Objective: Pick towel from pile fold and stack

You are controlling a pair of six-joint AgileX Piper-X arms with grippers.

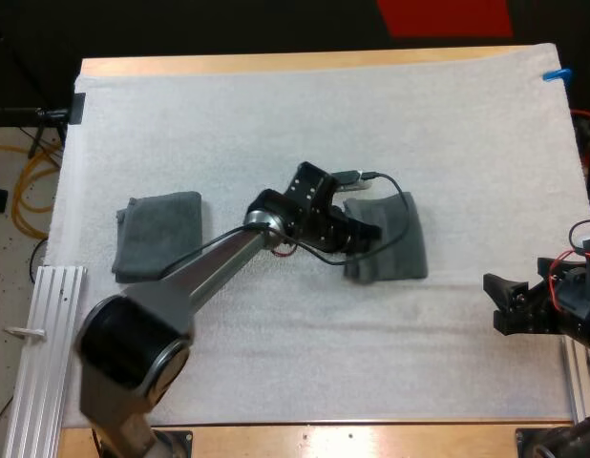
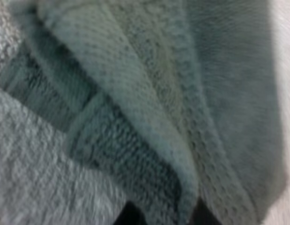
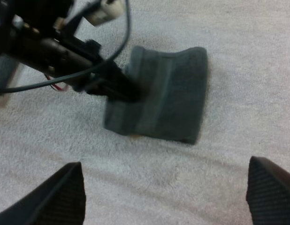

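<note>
A dark grey-green towel [image 1: 400,243], partly folded with a raised crease, lies on the white mat right of centre. My left gripper [image 1: 371,232] is at its left edge, and a fold of the towel [image 2: 159,93] is pinched between the two black fingertips [image 2: 131,216]. From the right wrist view, the left gripper [image 3: 128,91] bites into the near-left side of that towel [image 3: 168,98]. A second towel [image 1: 159,234], folded flat, rests on the mat's left side. My right gripper [image 1: 500,303] hovers high at the right edge, open [image 3: 164,192], facing the towel from a distance.
The white mat [image 1: 276,114] covers most of the wooden table. An aluminium rail [image 1: 47,324] runs along the table's left front edge. Bare mat lies between the two towels and in front of my right gripper.
</note>
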